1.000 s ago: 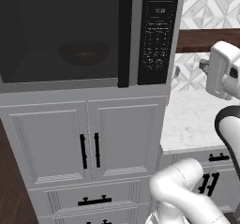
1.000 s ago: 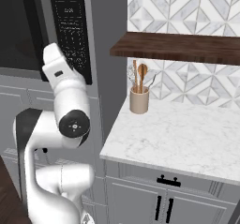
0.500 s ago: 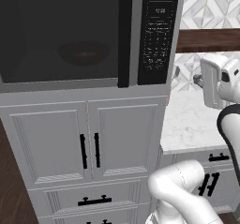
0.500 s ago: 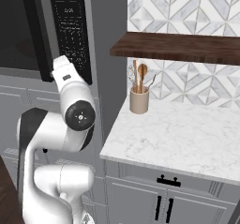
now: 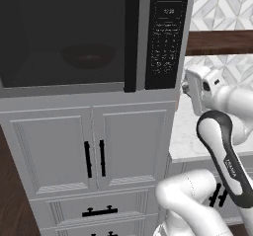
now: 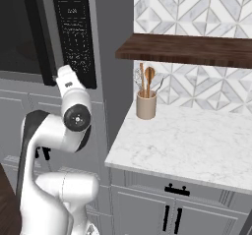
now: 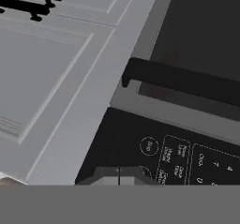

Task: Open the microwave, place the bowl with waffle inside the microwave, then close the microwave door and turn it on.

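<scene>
Sitting behind the dark glass of the shut microwave door [image 5: 69, 40], the bowl with waffle [image 5: 88, 56] rests level inside the microwave [image 5: 94, 37], dim through the tint, its round rim flat and its opening facing up. The door's black handle [image 5: 131, 37] stands upright, its long axis vertical, just left of the black keypad panel [image 5: 167, 35]. In the hand view the same handle [image 7: 183, 80] runs nearly across the picture, with the keypad [image 7: 178, 155] close below it. The gripper [image 7: 119, 175] sits out in front of the lower edge of the keypad; its 2 fingertips meet with no gap and grasp nothing. Below the microwave are 2 grey cabinet doors [image 5: 94, 151]. To the right, a marble counter [image 6: 197, 140] carries a utensil holder [image 6: 146, 103] under a dark wooden shelf [image 6: 187, 49].
</scene>
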